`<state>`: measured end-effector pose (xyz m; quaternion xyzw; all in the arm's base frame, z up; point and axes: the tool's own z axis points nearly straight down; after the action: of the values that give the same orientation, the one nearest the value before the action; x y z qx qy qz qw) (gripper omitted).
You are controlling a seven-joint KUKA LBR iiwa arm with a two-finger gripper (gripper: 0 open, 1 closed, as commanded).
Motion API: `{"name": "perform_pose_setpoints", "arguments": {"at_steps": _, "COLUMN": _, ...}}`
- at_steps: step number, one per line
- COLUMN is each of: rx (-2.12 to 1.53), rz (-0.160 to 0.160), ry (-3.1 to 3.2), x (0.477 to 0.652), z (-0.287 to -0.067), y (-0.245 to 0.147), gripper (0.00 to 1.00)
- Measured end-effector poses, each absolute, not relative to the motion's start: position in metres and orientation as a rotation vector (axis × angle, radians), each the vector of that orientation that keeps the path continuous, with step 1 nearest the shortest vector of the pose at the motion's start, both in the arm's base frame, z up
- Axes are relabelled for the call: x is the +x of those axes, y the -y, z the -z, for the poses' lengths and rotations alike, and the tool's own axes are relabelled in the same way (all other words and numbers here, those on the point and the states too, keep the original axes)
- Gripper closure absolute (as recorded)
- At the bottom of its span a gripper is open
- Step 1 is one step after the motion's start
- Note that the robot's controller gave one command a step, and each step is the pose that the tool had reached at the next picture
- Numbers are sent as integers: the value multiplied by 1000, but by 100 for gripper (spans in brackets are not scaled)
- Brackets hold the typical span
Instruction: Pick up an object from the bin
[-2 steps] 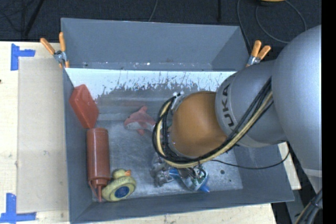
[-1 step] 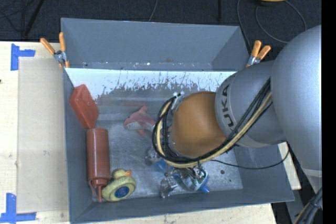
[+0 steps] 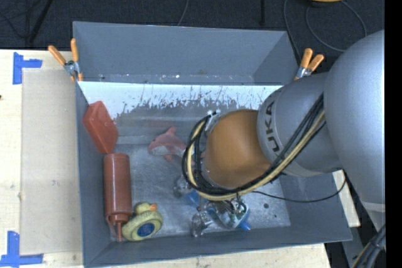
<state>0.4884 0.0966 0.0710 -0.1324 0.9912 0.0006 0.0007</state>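
Gripper (image 3: 217, 215) low near bin (image 3: 176, 53) front wall, over blue object (image 3: 242, 221); open or clenched, cannot tell.

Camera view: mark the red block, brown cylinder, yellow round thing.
red block (image 3: 100, 127), camera view, mid face.
brown cylinder (image 3: 117, 188), camera view, mid body.
yellow round thing (image 3: 146, 229), camera view, blue centre.

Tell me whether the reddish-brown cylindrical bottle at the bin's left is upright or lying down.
Lying down: the reddish-brown cylindrical bottle shows its whole side along the floor of the grey metal bin.
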Motion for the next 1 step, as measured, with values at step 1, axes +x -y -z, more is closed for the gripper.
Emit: {"name": "perform_pose_setpoints", "arguments": {"at_steps": 1, "rx": -565, "rz": 5, "ry": -3086, "x": 487, "z": -71, "y": -109, "gripper": 0}}
